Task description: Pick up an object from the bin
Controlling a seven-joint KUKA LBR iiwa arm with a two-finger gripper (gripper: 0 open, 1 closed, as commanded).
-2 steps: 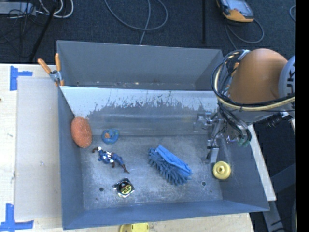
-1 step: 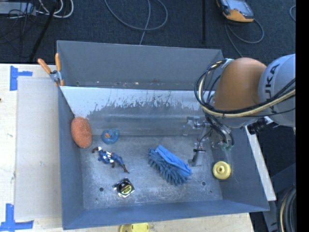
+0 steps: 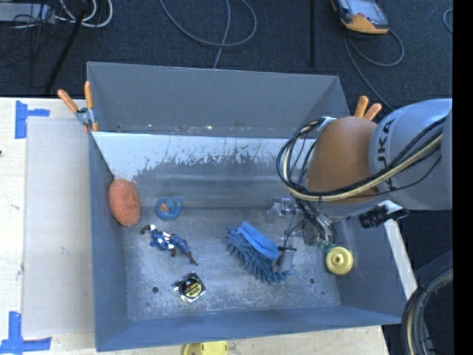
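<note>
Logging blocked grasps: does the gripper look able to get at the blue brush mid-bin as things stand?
Probably yes. The gripper is low at the right end of the blue brush, nothing lies on the brush, and the yellow round thing sits apart to its right.

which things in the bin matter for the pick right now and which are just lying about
In the job: gripper, bin, blue brush right beside the gripper.

Lying about: yellow round knob, black-and-yellow tape measure, blue-and-white toy, small blue ring, orange-brown oval lump.
</note>
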